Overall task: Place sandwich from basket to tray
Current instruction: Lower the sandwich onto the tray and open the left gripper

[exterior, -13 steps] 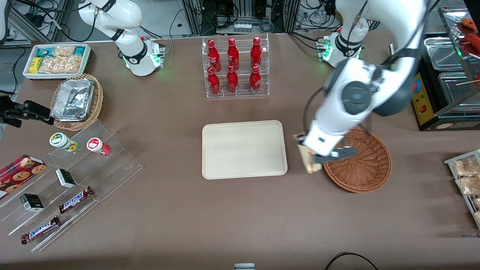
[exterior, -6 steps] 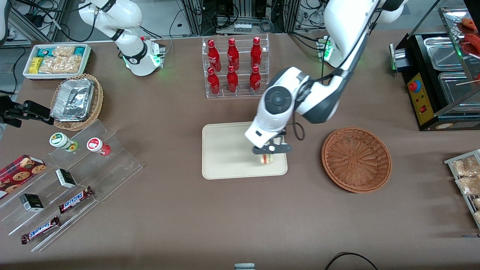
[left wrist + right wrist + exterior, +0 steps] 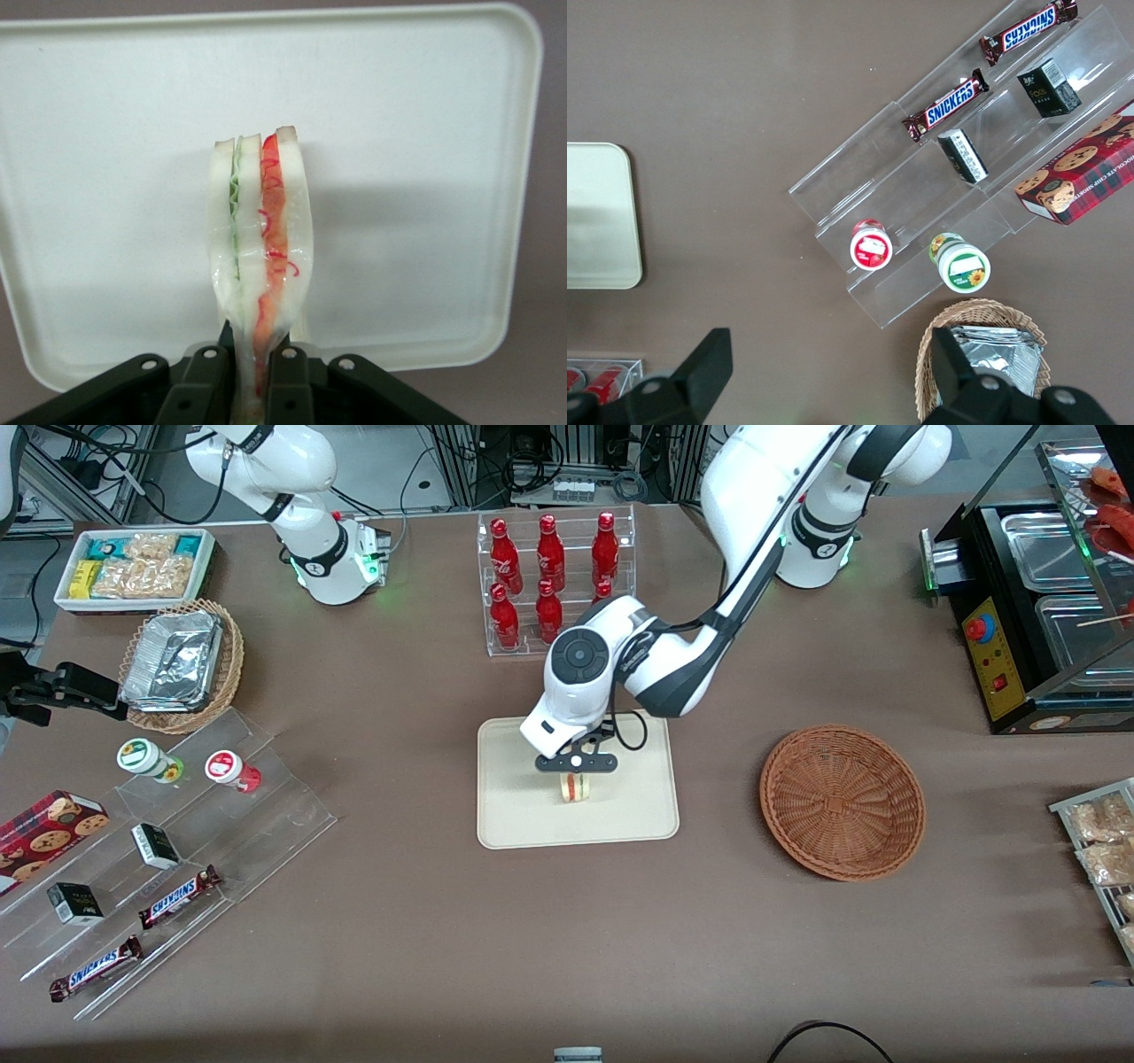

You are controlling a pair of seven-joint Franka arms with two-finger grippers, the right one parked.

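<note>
My left gripper (image 3: pixel 575 775) hangs over the middle of the cream tray (image 3: pixel 514 815), shut on the sandwich (image 3: pixel 576 788), a pale wedge with green and red-orange layers. In the left wrist view the sandwich (image 3: pixel 260 239) stands on edge between the black fingers (image 3: pixel 205 385), pinched at its narrow end, with the tray (image 3: pixel 416 133) filling the background. I cannot tell whether the sandwich touches the tray. The reddish-brown wicker basket (image 3: pixel 842 802) lies empty on the table toward the working arm's end.
A clear rack of red bottles (image 3: pixel 554 584) stands farther from the front camera than the tray. Toward the parked arm's end are a tan basket with foil containers (image 3: pixel 182 664), a white snack bin (image 3: pixel 133 567) and acrylic steps with snacks (image 3: pixel 168 868).
The gripper carried the sandwich from beside the basket over the tray's basket-side edge to the tray's middle. The basket is now fully uncovered and empty.
</note>
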